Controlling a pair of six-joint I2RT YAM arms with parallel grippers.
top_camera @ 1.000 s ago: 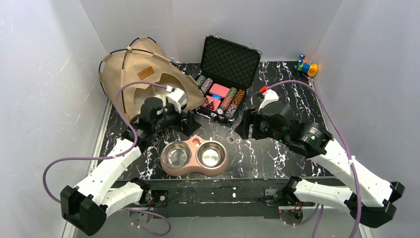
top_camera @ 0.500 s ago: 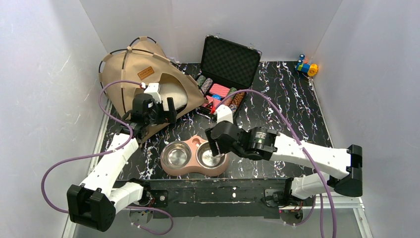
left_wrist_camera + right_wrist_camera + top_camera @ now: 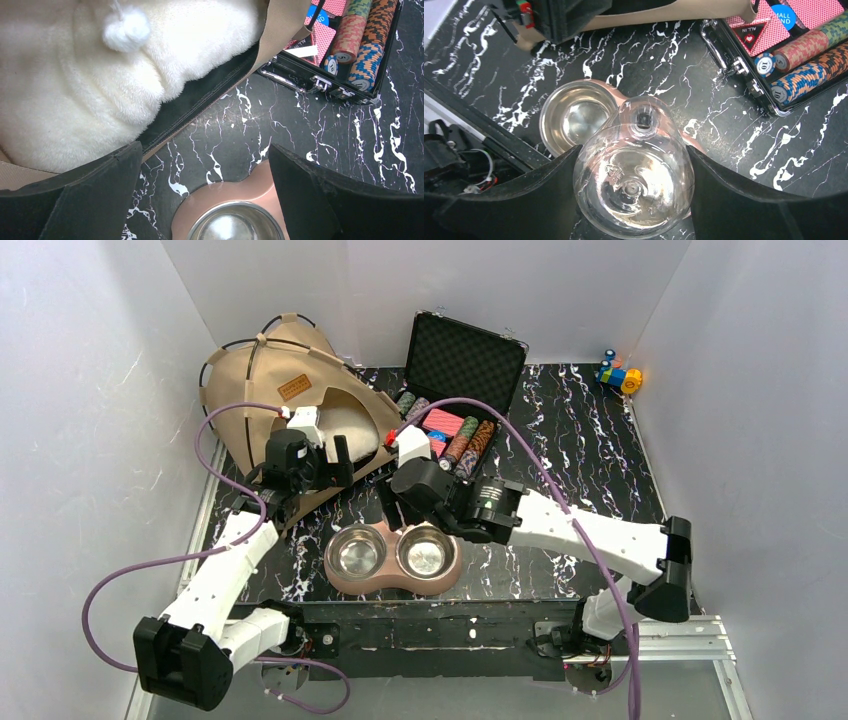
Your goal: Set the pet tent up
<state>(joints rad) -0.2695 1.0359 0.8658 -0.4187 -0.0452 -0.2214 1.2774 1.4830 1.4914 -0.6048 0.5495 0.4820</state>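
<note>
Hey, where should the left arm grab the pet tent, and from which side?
Take the pet tent by its tan entrance lip, coming from the near, open side. That edge is thin, flat fabric jutting out past the white cushion, so the left gripper, its jaws open, could probably straddle it.

One tan pet tent, one fluffy white cushion, one black case of chips, one pink feeder with two shiny bowls, one clear bottle, one little toy.
</note>
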